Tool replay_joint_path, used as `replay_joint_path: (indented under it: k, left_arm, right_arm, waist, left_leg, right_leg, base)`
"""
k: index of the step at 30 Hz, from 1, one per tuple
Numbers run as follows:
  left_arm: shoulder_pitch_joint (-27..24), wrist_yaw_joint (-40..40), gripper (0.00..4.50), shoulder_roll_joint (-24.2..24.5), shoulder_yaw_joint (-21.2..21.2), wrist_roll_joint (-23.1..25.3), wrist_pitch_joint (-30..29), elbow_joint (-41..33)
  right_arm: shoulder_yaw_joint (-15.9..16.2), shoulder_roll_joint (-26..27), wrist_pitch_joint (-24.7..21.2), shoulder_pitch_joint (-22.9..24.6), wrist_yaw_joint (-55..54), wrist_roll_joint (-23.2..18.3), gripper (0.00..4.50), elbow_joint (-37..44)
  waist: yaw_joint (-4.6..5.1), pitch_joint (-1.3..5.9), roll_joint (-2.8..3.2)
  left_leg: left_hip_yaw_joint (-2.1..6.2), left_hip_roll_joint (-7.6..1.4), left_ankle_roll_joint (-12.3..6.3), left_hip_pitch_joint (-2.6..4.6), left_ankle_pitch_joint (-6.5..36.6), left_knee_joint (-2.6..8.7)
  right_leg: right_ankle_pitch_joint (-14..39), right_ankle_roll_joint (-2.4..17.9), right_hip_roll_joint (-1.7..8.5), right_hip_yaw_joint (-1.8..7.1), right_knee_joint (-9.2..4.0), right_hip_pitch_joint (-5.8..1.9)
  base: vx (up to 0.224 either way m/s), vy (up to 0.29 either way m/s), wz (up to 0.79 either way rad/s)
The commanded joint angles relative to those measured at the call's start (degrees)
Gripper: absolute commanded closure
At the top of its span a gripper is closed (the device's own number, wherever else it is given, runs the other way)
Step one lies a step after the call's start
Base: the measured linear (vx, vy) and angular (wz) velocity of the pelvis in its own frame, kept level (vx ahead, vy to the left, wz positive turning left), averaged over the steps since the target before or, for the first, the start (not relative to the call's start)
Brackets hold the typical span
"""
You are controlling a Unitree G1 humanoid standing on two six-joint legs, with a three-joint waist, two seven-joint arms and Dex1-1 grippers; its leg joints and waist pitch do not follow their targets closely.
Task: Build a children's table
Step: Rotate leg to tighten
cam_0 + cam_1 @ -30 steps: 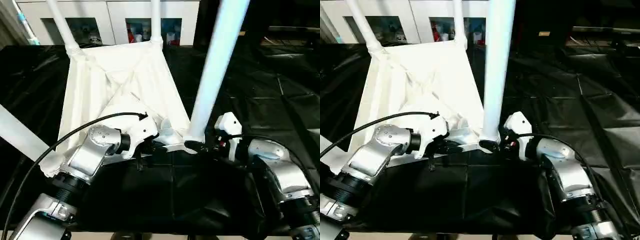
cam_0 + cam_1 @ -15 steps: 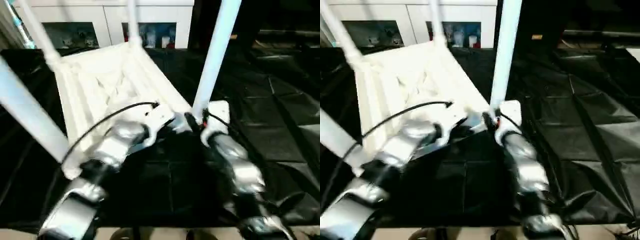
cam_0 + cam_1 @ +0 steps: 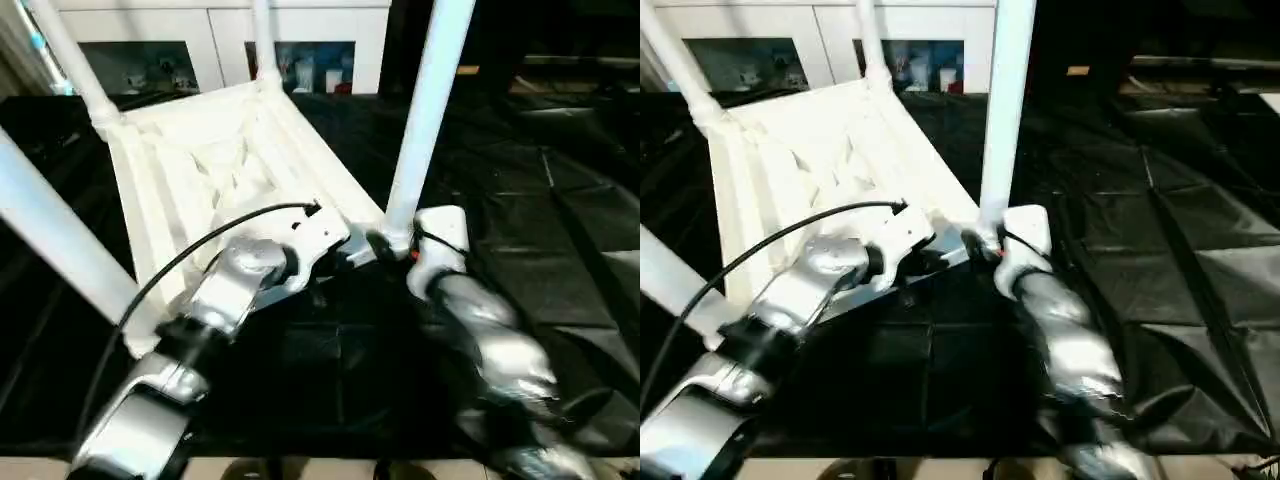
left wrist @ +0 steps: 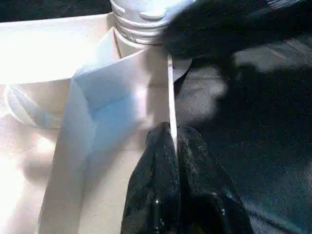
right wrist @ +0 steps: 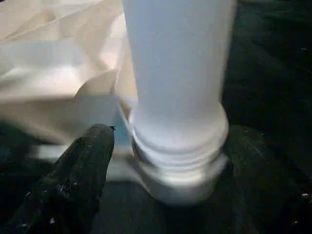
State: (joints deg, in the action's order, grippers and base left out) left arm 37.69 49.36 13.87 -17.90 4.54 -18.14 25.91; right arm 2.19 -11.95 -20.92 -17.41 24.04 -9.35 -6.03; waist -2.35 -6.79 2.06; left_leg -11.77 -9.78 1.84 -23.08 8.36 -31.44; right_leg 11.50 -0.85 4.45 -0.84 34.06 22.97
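Tabletop [image 3: 215,165] lies upside down on the black-covered surface [image 3: 560,230], centre-left of frame, ribbed underside up, with legs standing in its corner sockets: two at the far corners (upper left [image 3: 70,60] and top centre [image 3: 263,40]), one at the near left corner [image 3: 55,235] running out of the left edge, and the near right leg [image 3: 425,110] rising through upper centre. Left gripper [image 4: 171,141] is pinched closed on the thin near edge of the tabletop right beside that near right socket; in the wrist view the fingers [image 4: 156,170] clamp the wall from both sides. Right gripper [image 5: 165,170] sits at the base of the near right leg, fingers [image 5: 80,165] spread on either side of the leg's threaded collar; can't tell if they're pressing on it or just bracketing it, looks more like loose. Judgement: the collar ridges still show above the socket, so that leg may not be fully seated. Risks: if the right gripper pulls away with a finger catching the collar, it could tilt or back the leg out; the leg is long, so any side load at the base swings the top a lot. Left grip is on a narrow plastic edge, so a twist there could slip off or drag the whole top across the slick cover.
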Motion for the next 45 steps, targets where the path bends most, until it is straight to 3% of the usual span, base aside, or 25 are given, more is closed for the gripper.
replay_joint_path:
  k: [1, 4, 7, 10, 16, 21, 28, 29, 33, 34, 39, 45]
  left_arm:
    - [-2.9, 3.4, 4.50, 1.6, -1.0, -1.2, 0.7, -1.3]
    - [-4.9, 9.4, 4.50, 4.8, -1.8, -2.7, 2.0, -4.3]
    - [-6.3, 14.7, 4.50, 7.1, -3.0, -4.1, 4.7, -6.8]
    - [-7.9, 19.0, 4.50, 8.9, -3.9, -6.3, 2.4, -10.9]
    - [-7.7, 19.3, 4.50, 9.0, -4.1, -6.0, 2.8, -11.2]
    - [-7.5, 20.2, 4.50, 9.3, -4.1, -6.2, 3.1, -11.1]
    - [-7.5, 20.5, 4.50, 9.5, -4.1, -6.1, 3.0, -11.0]
    - [-7.6, 20.5, 4.50, 9.5, -4.1, -6.1, 3.0, -10.9]
    - [-7.8, 20.4, 4.50, 9.5, -4.0, -6.0, 3.1, -10.8]
    - [-7.8, 20.4, 4.50, 9.6, -3.9, -6.0, 3.1, -10.8]
    - [-8.2, 20.5, 4.50, 9.9, -3.9, -6.1, 3.0, -11.1]
    - [-8.2, 20.5, 4.50, 10.0, -3.9, -6.0, 3.0, -10.8]
  right_arm:
    - [1.9, -4.3, 0.0, 1.7, 8.4, -1.4, 0.69, 3.7]
    - [2.6, -11.3, 1.3, 3.3, 17.7, -2.1, 0.69, 4.9]
    - [2.4, -13.0, 1.9, 3.1, 20.2, -2.5, 0.69, 4.6]
    - [3.2, -14.7, 3.1, 2.3, 23.4, -3.1, 0.69, 4.0]
    - [4.6, -15.6, 3.4, 2.4, 27.8, -5.5, 0.69, 5.2]
    - [5.7, -15.3, 4.8, 2.4, 30.8, -5.4, 0.69, 5.0]
    - [6.4, -15.4, 5.6, 1.4, 31.6, -4.7, 0.69, 3.0]
    - [6.4, -15.4, 5.8, 1.3, 31.8, -4.8, 0.96, 2.7]
    - [6.2, -15.3, 6.1, 1.2, 32.3, -5.1, 1.08, 2.6]
    - [6.2, -15.2, 6.2, 1.2, 32.4, -5.2, 1.37, 2.5]
    - [6.5, -15.0, 6.5, 1.2, 32.8, -5.0, 1.74, 2.3]
    - [7.2, -14.8, 7.0, 1.4, 33.0, -4.7, 1.88, 2.1]
  waist:
    - [-0.08, 3.15, -1.22]
    - [-0.18, 3.22, -0.92]
    - [-0.05, 3.37, -0.84]
    - [-0.20, 3.39, -0.50]
    - [-0.54, 3.39, -0.39]
    - [-1.13, 3.44, -0.27]
    - [-1.12, 3.61, -0.31]
    - [-1.15, 3.68, -0.44]
    - [-1.23, 3.79, -0.45]
    - [-1.23, 3.82, -0.49]
    - [-1.21, 3.81, -0.59]
    - [-1.14, 3.91, -0.53]
  left_leg:
    - [1.73, -3.01, -3.96, 1.03, 12.5, 3.48]
    - [1.73, -3.15, -5.80, 1.11, 10.4, 3.13]
    - [1.46, -3.10, -7.15, 1.33, 8.8, 2.77]
    - [1.41, -3.41, -7.62, 1.66, 8.7, 2.77]
    - [1.42, -3.57, -6.90, 1.76, 9.5, 2.81]
    - [1.32, -3.51, -6.70, 1.78, 9.4, 2.65]
    - [1.37, -3.44, -6.86, 1.69, 8.8, 2.48]
    - [1.35, -3.42, -6.99, 1.68, 8.5, 2.41]
    - [1.37, -3.39, -7.79, 1.61, 7.0, 2.23]
    - [1.35, -3.37, -7.97, 1.60, 7.0, 2.19]
    - [1.33, -3.41, -7.71, 1.65, 7.9, 2.21]
    - [1.38, -3.39, -7.68, 1.63, 7.7, 2.15]
  right_leg:
    - [10.8, 10.4, 3.50, 1.85, -4.47, -1.76]
    - [5.9, 12.2, 3.46, 1.74, -4.09, -1.95]
    - [1.6, 14.7, 3.29, 1.74, -3.64, -1.83]
    - [-0.4, 16.4, 3.22, 1.63, -3.31, -1.78]
    - [0.1, 16.9, 3.31, 1.62, -3.19, -1.84]
    - [0.0, 16.9, 3.42, 1.68, -3.09, -1.90]
    - [-1.6, 17.3, 3.40, 1.57, -2.82, -2.05]
    - [-1.8, 17.3, 3.42, 1.60, -2.77, -2.14]
    - [-3.5, 17.5, 3.36, 1.54, -2.54, -2.18]
    - [-3.5, 17.6, 3.34, 1.53, -2.50, -2.22]
    - [-1.4, 17.5, 3.36, 1.53, -2.65, -2.17]
    - [-1.4, 17.4, 3.38, 1.52, -2.55, -2.20]
  base:
    - [0.000, 0.000, 0.00]
    - [0.000, 0.000, 0.00]
    - [0.000, 0.000, 0.00]
    - [0.000, 0.000, 0.00]
    - [0.000, 0.000, 0.00]
    - [0.000, 0.000, 0.00]
    - [0.000, 0.000, 0.00]
    - [0.000, 0.000, 0.00]
    - [0.000, 0.000, 0.00]
    - [0.000, 0.000, 0.00]
    - [0.000, 0.000, 0.00]
    - [0.000, 0.000, 0.00]
